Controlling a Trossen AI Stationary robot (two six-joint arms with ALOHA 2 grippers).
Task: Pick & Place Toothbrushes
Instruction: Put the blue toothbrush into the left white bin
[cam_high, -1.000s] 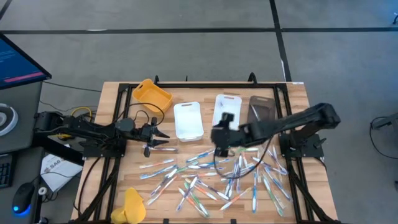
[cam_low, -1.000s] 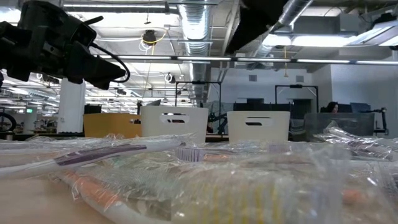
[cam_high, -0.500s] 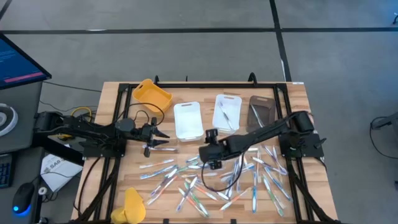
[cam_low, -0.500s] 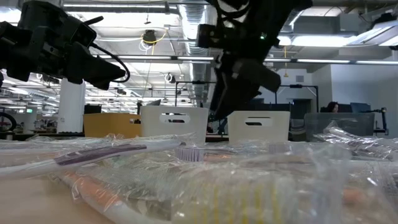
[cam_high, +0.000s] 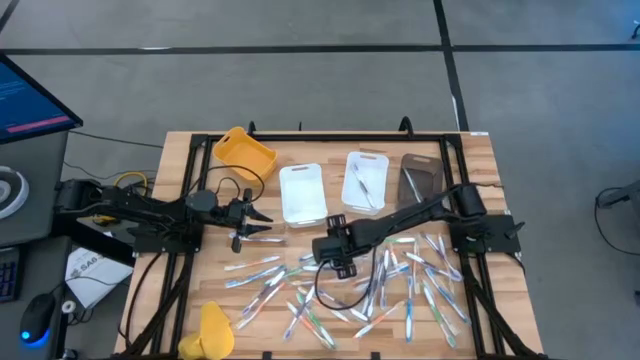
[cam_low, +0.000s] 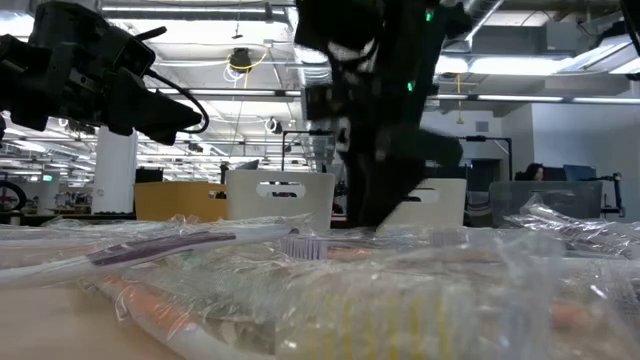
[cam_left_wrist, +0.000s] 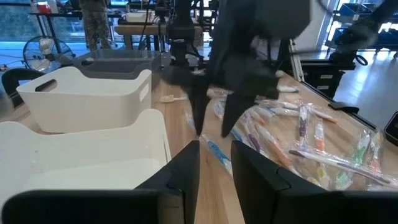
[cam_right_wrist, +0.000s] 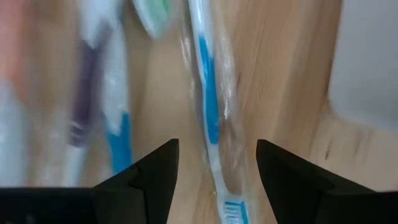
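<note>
Now my right gripper (cam_high: 338, 262) reaches low at frame centre, jaws spread wide and empty, straddling a clear-wrapped blue-and-white plastic toothbrush (cam_right_wrist: 210, 127).

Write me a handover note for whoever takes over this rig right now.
Right gripper: open, above a blue wrapped toothbrush at the pile's near-tray edge, nothing held.
Left gripper: parked at table's left, holding nothing visible.
Toothbrushes: mostly scattered across the table's front half.
Done: one brush or so lies in the middle white tray.
Left: nearly the whole pile.
</note>
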